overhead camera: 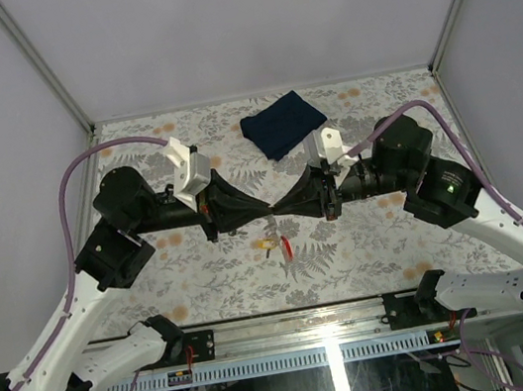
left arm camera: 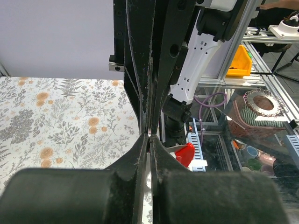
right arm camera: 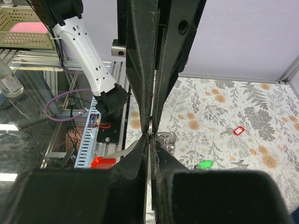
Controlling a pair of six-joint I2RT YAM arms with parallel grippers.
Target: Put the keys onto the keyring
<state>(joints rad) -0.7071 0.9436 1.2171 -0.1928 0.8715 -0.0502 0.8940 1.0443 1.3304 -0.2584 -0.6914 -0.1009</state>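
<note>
My two grippers meet tip to tip above the middle of the table. The left gripper point(overhead camera: 266, 212) point(left arm camera: 148, 136) and the right gripper point(overhead camera: 284, 209) point(right arm camera: 150, 135) are both shut on the thin silvery keyring point(right arm camera: 164, 138), held up in the air between them. Its red tag point(overhead camera: 286, 246) point(left arm camera: 186, 153) point(right arm camera: 103, 162) hangs below on a grey strip. A yellow-orange key point(overhead camera: 267, 246) shows beside the tag in the top view; I cannot tell whether it is threaded on. A green key point(right arm camera: 204, 164) lies on the floral table, hidden under the arms in the top view.
A folded dark blue cloth point(overhead camera: 282, 123) lies at the back of the table behind the grippers. A small red-headed key point(right arm camera: 238, 130) rests on the floral tablecloth point(overhead camera: 206, 285) beyond the green one. Frame rails border the table's near edge.
</note>
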